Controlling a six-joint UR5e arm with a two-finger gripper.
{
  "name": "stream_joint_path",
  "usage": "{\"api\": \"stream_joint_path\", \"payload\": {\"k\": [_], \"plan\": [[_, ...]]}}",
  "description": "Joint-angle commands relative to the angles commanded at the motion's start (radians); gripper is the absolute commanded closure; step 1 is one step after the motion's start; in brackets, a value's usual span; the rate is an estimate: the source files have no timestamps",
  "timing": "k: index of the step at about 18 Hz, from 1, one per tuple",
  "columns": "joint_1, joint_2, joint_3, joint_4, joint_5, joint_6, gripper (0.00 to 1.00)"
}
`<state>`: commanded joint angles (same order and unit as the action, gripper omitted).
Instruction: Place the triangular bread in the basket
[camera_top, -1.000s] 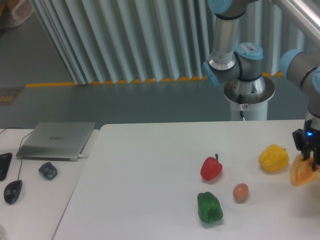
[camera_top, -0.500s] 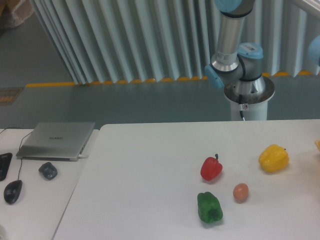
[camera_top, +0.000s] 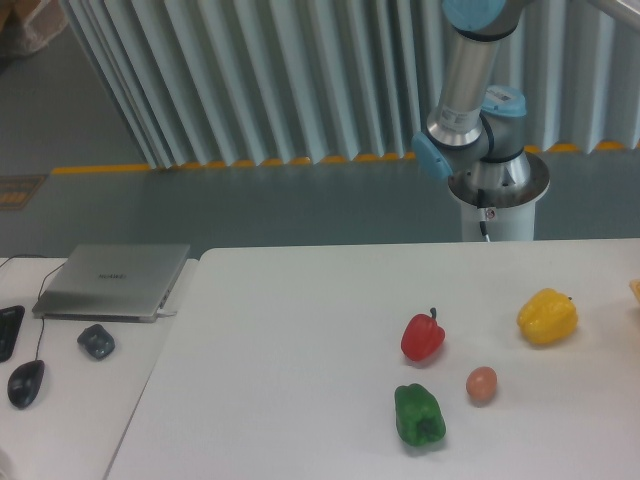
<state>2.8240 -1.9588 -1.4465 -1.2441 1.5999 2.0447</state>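
We see only an orange sliver of the triangular bread (camera_top: 636, 288) at the frame edge, just right of the yellow pepper (camera_top: 547, 316); gripper and basket are out of view, grip state unknown.

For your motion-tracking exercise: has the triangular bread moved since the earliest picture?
Yes. It has gone rightward, away from the yellow pepper; only a sliver of the triangular bread shows at the right edge, higher than before.

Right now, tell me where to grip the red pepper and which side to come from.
Grip the red pepper across its rounded body, below the stem, coming down from above. It seems to stand stem-up, apart from the egg and green pepper, so its left and right flanks probably leave room for fingers. The thin stem looks too slight to hold.
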Motion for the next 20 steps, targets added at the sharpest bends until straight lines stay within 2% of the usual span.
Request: {"api": "stream_joint_path", "payload": {"k": [1,2,4,5,6,20], "plan": [[0.011,-0.002,-0.002,0.000,-0.002,0.008,0.61],[0.014,-0.002,-0.002,0.000,-0.003,0.009,0.48],[0.014,-0.002,-0.003,0.000,-0.005,0.008,0.31],[0.014,-0.002,-0.009,0.003,-0.005,0.005,0.07],[0.012,0.000,-0.011,0.003,-0.005,0.003,0.00],[-0.023,0.026,-0.014,0.015,-0.057,-0.063,0.00]]}}
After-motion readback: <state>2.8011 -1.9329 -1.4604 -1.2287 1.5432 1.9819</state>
